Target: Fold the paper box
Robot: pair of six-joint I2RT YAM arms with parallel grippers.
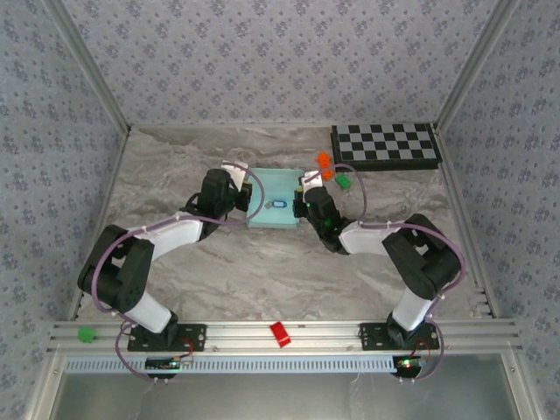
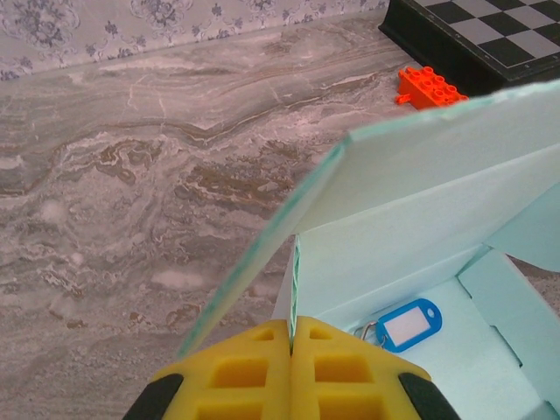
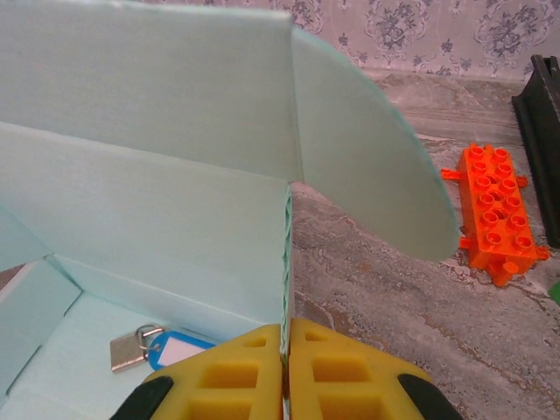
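The paper box is pale aqua card, partly raised, lying mid-table between both arms. My left gripper is at its left side. In the left wrist view its yellow fingers are shut on the thin upright edge of the box's left wall. My right gripper is at the right side. Its yellow fingers are shut on the edge of the right wall, and a rounded flap juts out past it. A blue key tag lies on the box floor.
A black-and-white checkered board lies at the back right. Orange bricks and a green brick sit just right of the box. A red piece and a green piece rest on the front rail.
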